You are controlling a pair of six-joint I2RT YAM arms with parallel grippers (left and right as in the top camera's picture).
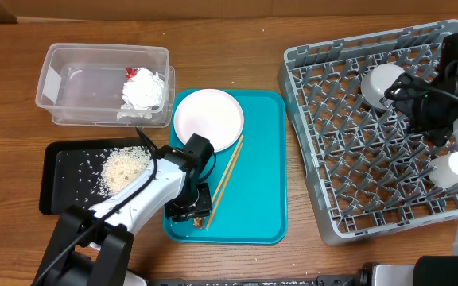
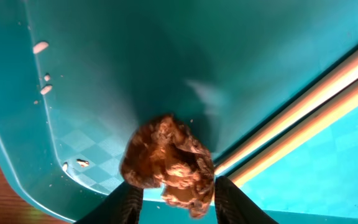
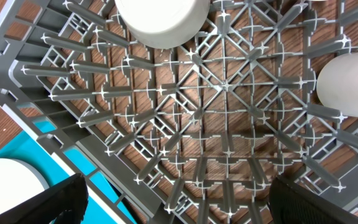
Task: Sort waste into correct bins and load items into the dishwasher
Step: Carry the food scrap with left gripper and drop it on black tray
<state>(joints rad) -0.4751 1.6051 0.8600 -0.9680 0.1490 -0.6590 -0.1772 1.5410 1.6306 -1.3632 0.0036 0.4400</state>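
The left arm [image 1: 133,195] reaches from the near edge out over the teal tray [image 1: 262,159], wrist bent down. The left gripper [image 2: 178,194] sits at the tray's near left corner. Its two fingers [image 2: 130,202] press on either side of one brown food scrap [image 2: 166,163], which rests against the tray floor. A few loose rice grains [image 2: 40,46] lie on the tray beside it.

Just right of the scrap, two chopsticks [image 1: 227,179] lie side by side, slanting away. Beyond them one plate [image 1: 207,119] rests at the tray's far left corner.

Left of the teal tray, the black tray [image 1: 66,187] holds one rice pile [image 1: 124,168] with scattered grains. Behind it, the clear tub [image 1: 94,87] contains crumpled white paper [image 1: 144,91] with a red piece [image 1: 132,73].

On the right, the dish rack [image 1: 348,151] holds two white vessels [image 1: 382,83]. The right arm [image 1: 452,119] extends over it. The right gripper [image 3: 185,205] hangs above the lattice, fingers spread wide with nothing between them.
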